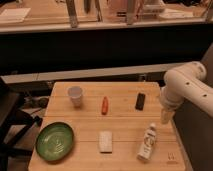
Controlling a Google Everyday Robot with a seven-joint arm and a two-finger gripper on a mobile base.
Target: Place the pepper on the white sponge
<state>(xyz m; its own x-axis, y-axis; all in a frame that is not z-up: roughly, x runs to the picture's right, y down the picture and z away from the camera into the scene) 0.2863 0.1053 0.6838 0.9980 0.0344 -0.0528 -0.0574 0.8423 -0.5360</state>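
The gripper (165, 116) is hanging at the right edge of the surface (125, 127) (its grip state cannot be told); the pepper (104, 105) is lying above the white sponge (105, 141), apart.

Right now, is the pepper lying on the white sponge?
No, the pepper lies on bare wood behind the white sponge, apart from it, while the pincer hangs at the right edge of the table.

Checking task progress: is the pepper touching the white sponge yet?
Apart. The camera view shows bare wood between the pepper and the white sponge; the gripper hangs at the table's right edge, near neither.
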